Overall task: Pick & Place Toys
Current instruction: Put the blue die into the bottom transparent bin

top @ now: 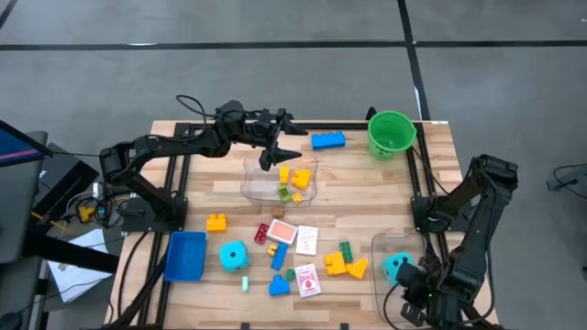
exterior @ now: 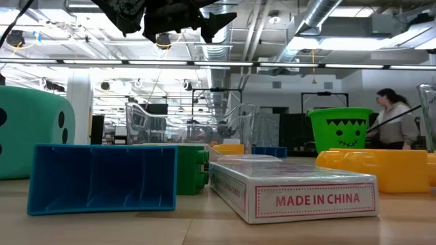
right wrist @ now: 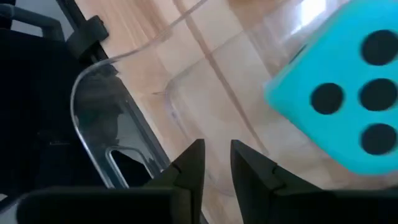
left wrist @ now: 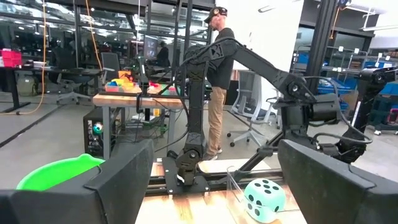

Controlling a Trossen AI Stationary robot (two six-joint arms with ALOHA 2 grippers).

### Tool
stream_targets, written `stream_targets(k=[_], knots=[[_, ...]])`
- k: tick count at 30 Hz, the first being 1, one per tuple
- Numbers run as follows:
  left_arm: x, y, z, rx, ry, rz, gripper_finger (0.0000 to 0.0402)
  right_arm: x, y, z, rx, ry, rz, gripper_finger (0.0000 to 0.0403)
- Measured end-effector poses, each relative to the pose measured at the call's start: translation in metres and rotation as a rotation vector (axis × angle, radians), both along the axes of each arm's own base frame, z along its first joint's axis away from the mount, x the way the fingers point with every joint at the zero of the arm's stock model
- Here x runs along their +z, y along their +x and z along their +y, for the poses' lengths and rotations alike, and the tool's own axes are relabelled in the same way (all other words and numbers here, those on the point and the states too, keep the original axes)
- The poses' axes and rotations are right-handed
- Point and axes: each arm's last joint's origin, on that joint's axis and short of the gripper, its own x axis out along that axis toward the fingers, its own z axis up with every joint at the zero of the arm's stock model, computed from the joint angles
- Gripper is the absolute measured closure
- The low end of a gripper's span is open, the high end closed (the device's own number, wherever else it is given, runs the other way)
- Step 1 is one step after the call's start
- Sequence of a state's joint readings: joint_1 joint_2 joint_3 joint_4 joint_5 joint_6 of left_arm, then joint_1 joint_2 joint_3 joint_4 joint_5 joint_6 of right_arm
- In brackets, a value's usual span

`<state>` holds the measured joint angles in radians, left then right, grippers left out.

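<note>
I count two dice: one point(top: 234, 256) loose mid-table, one point(top: 398, 267) in near-right tub point(top: 378, 275). Two tubs; far one point(top: 252, 186) holds few bricks point(top: 295, 176), exact count unclear. Three cards point(top: 307, 280) among scattered bricks. Left gripper point(top: 272, 153) above far tub, fingers spread, empty. Right gripper point(right wrist: 214, 163) over near-right tub, fingers narrowly apart, holding nothing.

Bright overhead ceiling lights glare; the near die point(right wrist: 348, 93) is blurred.

Floor: you had grey concrete floor point(top: 275, 55) crossed by dark tape lines.
Ceiling: silver ducts point(exterior: 320, 17) hung under bright strip lights.
Furniture: black office chairs point(left wrist: 111, 65) stood behind.
</note>
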<state>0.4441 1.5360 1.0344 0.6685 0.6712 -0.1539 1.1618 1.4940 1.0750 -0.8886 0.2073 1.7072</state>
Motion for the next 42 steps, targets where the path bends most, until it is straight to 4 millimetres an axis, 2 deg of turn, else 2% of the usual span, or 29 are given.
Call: stream_targets(k=[7,21,37,40,42], knots=[[0.001,0.0,0.0,0.0,0.002,-0.005,0.0065,-0.025,-0.005,-0.007,0.007,-0.013,0.035,0.0332],[0.0,0.0,0.0,-0.001,0.002,-0.005,0.0065,-0.039,-0.004,-0.024,-0.023,-0.121,0.081,0.0332],[0.0,0.0,0.0,-0.001,0.002,-0.005,0.0065,-0.038,0.01,-0.032,-0.092,-0.139,0.036,0.0331],[0.0,0.0,0.0,-0.001,0.002,-0.004,0.0065,-0.03,0.01,-0.032,-0.108,-0.116,0.03,0.0331],[0.0,0.0,0.0,-0.001,0.002,-0.004,0.0065,-0.016,0.009,-0.032,-0.106,-0.068,0.005,0.0331]])
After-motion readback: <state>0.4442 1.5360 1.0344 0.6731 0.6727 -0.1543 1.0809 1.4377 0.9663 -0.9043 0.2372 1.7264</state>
